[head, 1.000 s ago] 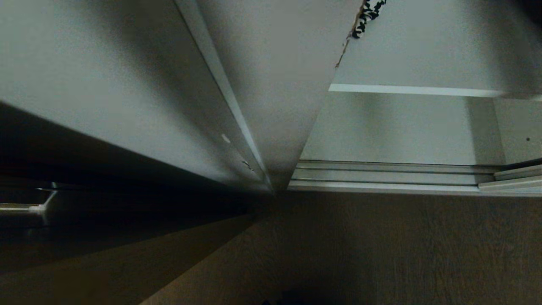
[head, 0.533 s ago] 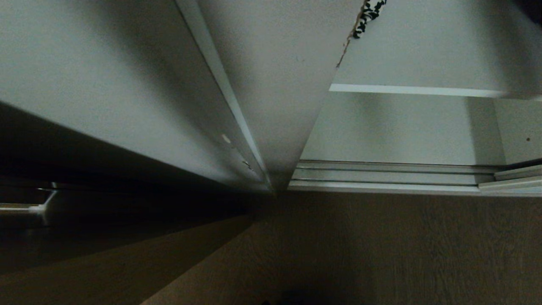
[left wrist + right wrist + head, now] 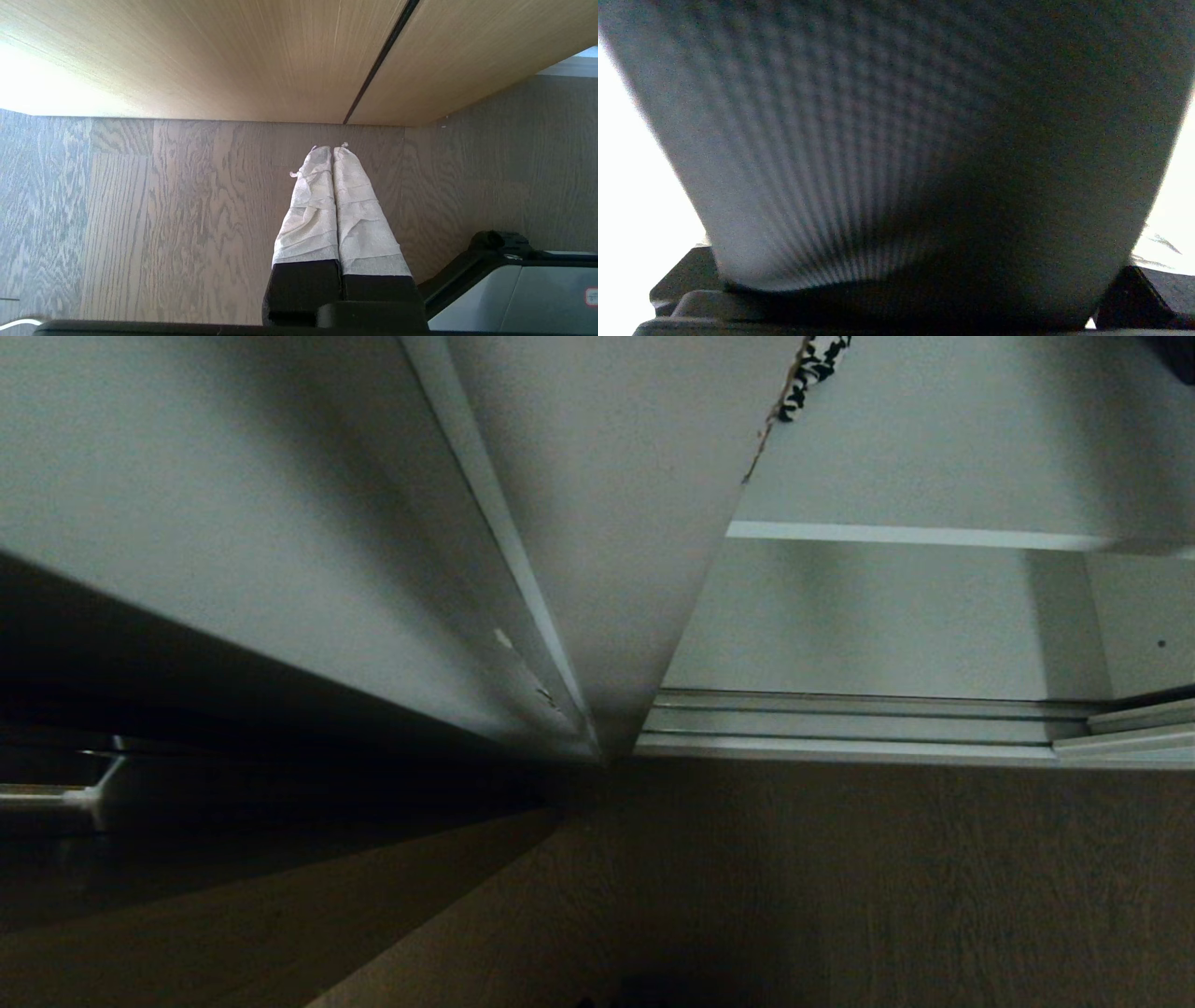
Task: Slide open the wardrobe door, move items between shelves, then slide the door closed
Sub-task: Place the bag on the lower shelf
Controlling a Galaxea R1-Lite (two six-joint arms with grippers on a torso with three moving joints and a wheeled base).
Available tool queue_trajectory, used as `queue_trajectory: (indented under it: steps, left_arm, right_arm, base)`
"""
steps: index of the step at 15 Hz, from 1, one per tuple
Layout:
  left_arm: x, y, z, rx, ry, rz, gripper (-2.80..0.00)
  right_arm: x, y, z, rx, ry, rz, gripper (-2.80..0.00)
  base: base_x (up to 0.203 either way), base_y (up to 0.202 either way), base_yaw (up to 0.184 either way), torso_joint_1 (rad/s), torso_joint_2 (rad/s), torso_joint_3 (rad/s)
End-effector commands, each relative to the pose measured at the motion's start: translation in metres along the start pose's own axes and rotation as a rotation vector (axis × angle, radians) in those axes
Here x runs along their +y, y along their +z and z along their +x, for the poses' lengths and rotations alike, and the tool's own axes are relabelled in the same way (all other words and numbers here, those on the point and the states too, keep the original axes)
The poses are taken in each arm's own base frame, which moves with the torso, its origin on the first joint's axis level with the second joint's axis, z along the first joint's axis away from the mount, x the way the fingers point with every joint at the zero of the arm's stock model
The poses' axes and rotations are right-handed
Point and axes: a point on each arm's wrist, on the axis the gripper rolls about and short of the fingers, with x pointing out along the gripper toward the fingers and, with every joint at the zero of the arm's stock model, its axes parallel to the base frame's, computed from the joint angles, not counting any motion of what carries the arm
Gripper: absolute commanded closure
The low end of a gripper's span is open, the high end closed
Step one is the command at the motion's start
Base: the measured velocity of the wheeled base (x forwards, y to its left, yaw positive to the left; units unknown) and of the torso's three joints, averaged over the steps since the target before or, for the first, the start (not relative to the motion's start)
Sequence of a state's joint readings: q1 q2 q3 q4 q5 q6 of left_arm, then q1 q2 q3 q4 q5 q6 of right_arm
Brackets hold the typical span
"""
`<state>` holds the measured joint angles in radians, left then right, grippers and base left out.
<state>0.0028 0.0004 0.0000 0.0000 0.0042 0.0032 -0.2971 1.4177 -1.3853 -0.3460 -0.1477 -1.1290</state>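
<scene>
Remote desk, head view: the sliding door (image 3: 280, 523) fills my picture from 9 to 12 o'clock, its thin metal edge running down to the centre. The wardrobe stands open at 2 o'clock, where a white shelf (image 3: 915, 535) shows its front edge above the floor track (image 3: 840, 728). A scrap of patterned cloth (image 3: 812, 364) peeks in at 1 o'clock.

The left gripper (image 3: 332, 149) hangs over the wood floor (image 3: 140, 210), its taped fingers pressed together on nothing, pointing at a wood-grain door (image 3: 233, 56).

The right gripper (image 3: 677, 298) has its jaws spread wide. A grey ridged surface (image 3: 878, 140) fills its camera, and I cannot tell whether they touch.
</scene>
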Motion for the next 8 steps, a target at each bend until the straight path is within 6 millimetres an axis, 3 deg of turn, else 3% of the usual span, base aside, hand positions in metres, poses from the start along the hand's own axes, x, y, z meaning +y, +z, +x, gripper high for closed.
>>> queue_trajectory:
  steps: [1, 3, 4, 8]
  left_arm:
    - [0.0000, 0.0000, 0.0001, 0.001, 0.001, 0.000, 0.00]
    - [0.0000, -0.0001, 0.0001, 0.002, 0.001, 0.000, 0.00]
    - [0.0000, 0.0000, 0.0001, 0.001, 0.001, 0.000, 0.00]
    - [0.0000, 0.0000, 0.0001, 0.001, 0.001, 0.000, 0.00]
  right_arm:
    - [0.0054, -0.0029, 0.0111, 0.013, 0.010, -0.017, -2.80]
    - [0.0037, -0.0022, 0.0113, 0.012, 0.004, -0.016, -2.80]
    - [0.0027, -0.0033, 0.0103, 0.014, 0.003, -0.020, 0.00]
    - [0.0013, -0.0076, 0.0093, 0.032, -0.002, -0.028, 0.00]
  base:
    - [0.000, 0.000, 0.000, 0.000, 0.00, 0.000]
    - [0.000, 0.000, 0.000, 0.000, 0.00, 0.000]
    - [0.000, 0.000, 0.000, 0.000, 0.00, 0.000]
    - [0.000, 0.000, 0.000, 0.000, 0.00, 0.000]
